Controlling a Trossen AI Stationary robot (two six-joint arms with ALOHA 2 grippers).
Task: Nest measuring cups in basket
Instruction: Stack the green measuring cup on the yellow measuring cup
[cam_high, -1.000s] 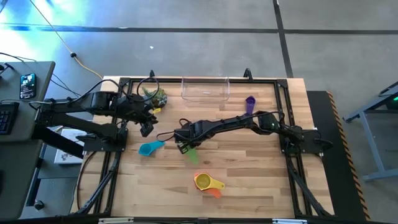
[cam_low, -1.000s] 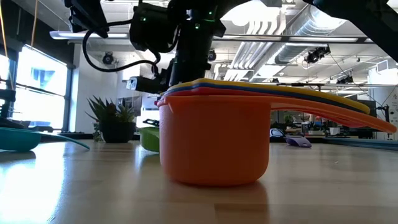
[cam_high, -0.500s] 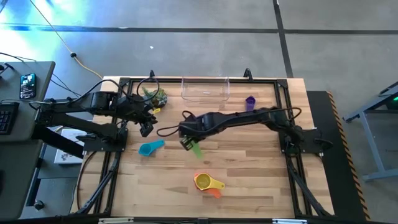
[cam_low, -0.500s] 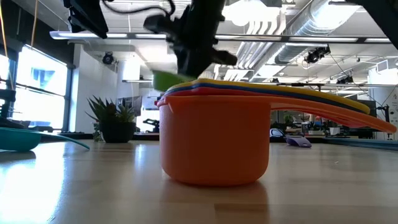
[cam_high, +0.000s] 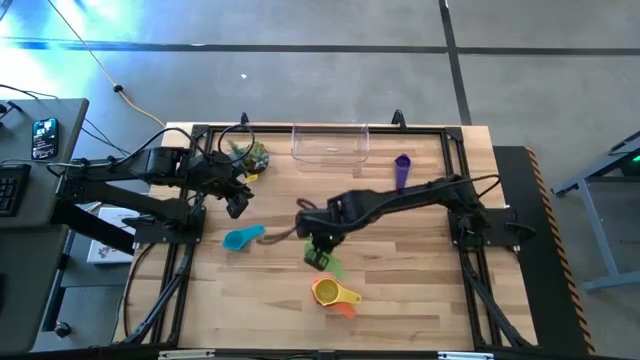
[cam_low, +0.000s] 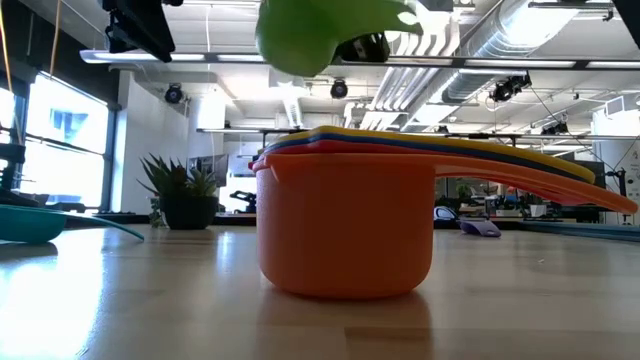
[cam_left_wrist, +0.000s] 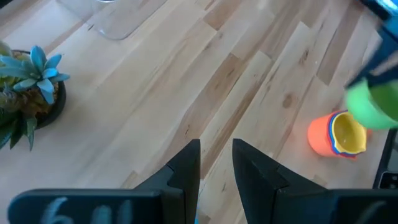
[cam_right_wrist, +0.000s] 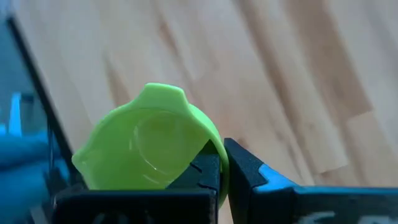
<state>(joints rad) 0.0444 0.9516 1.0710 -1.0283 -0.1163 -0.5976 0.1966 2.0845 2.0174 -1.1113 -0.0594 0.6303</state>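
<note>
The right gripper (cam_high: 322, 256) is clamped on the green measuring cup (cam_high: 330, 265), pinching it where the handle meets the bowl; the right wrist view shows both dark fingers (cam_right_wrist: 211, 171) pressed against the cup's rim with the open bowl (cam_right_wrist: 149, 149) facing the camera. The cup hangs in the air above the middle of the wooden table (cam_high: 400, 290), just beyond the nested stack of measuring cups (cam_high: 335, 294). From the low view the green cup (cam_low: 320, 30) is clear of the stack, above it and not touching.

The stack (cam_low: 345, 225) sits on the near middle of the table: an orange cup on the outside, with red, blue and yellow rims layered inside it and their handles fanned out to the right. In the left wrist view the yellow bowl (cam_left_wrist: 347, 132) is the innermost.

The light blue measuring cup (cam_high: 240, 238) lies alone on the table to the left of the stack. The purple measuring cup (cam_high: 402, 166) rests toward the far right, just beside the clear basket (cam_high: 330, 143), which stands at the far edge of the table.

The left gripper (cam_high: 236, 205) hangs over the left part of the table, near the small potted plant (cam_high: 252, 155), with its fingers (cam_left_wrist: 186, 168) parted by a narrow gap and grasping nothing.
</note>
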